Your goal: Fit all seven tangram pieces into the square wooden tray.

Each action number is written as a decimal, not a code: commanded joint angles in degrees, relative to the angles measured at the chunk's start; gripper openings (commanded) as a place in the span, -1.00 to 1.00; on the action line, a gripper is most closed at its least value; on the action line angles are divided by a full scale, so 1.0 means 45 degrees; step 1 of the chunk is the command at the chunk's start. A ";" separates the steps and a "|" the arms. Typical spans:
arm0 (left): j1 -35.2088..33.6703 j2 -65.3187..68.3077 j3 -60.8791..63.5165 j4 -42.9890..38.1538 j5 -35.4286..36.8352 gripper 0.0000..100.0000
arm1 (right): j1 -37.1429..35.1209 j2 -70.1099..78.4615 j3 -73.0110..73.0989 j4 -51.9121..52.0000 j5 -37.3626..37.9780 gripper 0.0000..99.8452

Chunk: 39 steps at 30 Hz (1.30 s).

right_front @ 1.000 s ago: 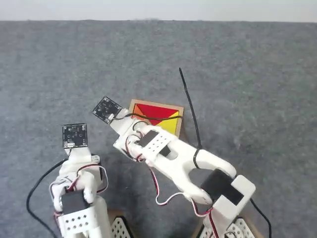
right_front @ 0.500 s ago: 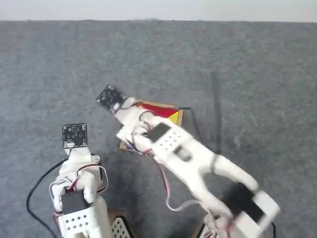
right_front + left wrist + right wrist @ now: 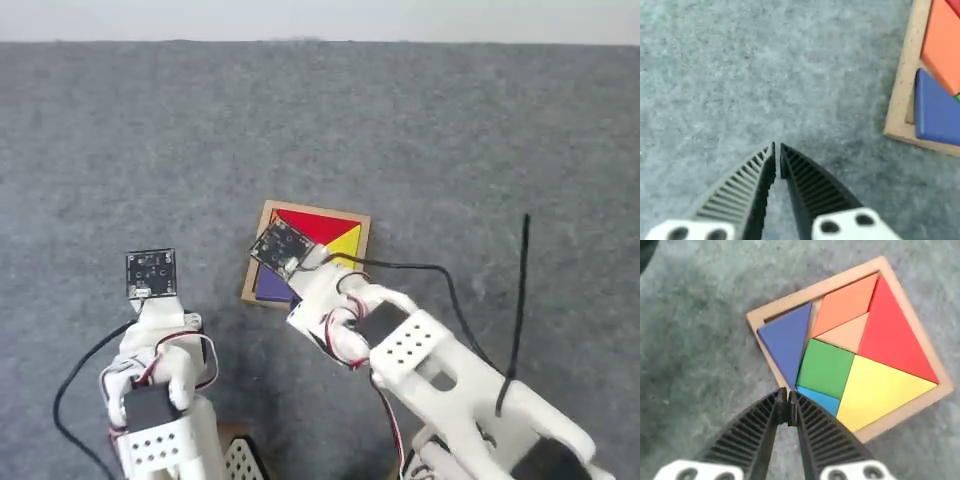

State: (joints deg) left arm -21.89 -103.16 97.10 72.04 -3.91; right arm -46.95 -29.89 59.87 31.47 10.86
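The square wooden tray point(image 3: 366, 248) lies mid-table on grey carpet. In the right wrist view it holds a red triangle point(image 3: 890, 335), yellow triangle point(image 3: 880, 390), green square point(image 3: 826, 367), orange piece point(image 3: 847, 302), tan triangle point(image 3: 847, 335), light blue triangle point(image 3: 820, 399) and dark blue triangle point(image 3: 786, 341). A thin gap shows between the dark blue and orange pieces. My right gripper point(image 3: 789, 399) is shut and empty, its tips at the tray's rim by the light blue piece. My left gripper point(image 3: 777, 150) is shut over bare carpet, beside a tray corner point(image 3: 900, 100).
Grey carpet surrounds the tray on every side. The left arm point(image 3: 155, 380) stands at the near left and the right arm point(image 3: 420, 360) crosses from the near right. A black cable point(image 3: 515, 300) loops up on the right.
The right arm swung out over the tray and then drew back toward the near side; its wrist now sits over the tray's near-left part. The cable swung right. The left arm kept still.
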 commanded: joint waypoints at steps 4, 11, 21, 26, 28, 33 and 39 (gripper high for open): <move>-0.0059 -0.0195 -0.0127 0.0039 -0.0039 -0.96 | 0.0088 0.1924 -0.0801 -0.1377 0.0176 -0.98; -0.0059 -0.0195 -0.0127 0.0039 -0.0039 -0.96 | 0.0068 0.4054 -0.2579 -0.0830 0.0137 -0.98; -0.0059 -0.0195 -0.0127 0.0039 -0.0039 -0.96 | 0.0088 0.5949 -0.4278 -0.0772 0.0137 -0.98; -0.0059 -0.0195 -0.0127 0.0039 -0.0039 -0.96 | 0.0088 0.5519 -0.4278 -0.0752 0.0137 -0.98; -0.0059 -0.0195 -0.0127 0.0039 -0.0039 -0.96 | 0.0088 0.5031 -0.4259 -0.0420 0.0137 -0.98; -0.0059 -0.0195 -0.0127 0.0039 -0.0039 -0.96 | 0.0186 0.3175 -0.4259 0.1436 0.0137 -0.98; -0.0059 -0.0195 -0.0127 0.0039 -0.0039 -0.96 | 0.1455 0.0850 -0.4220 0.3565 0.0117 -0.98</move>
State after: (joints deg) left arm -21.89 -103.16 97.10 72.04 -3.91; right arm -44.13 -19.69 43.69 43.78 11.12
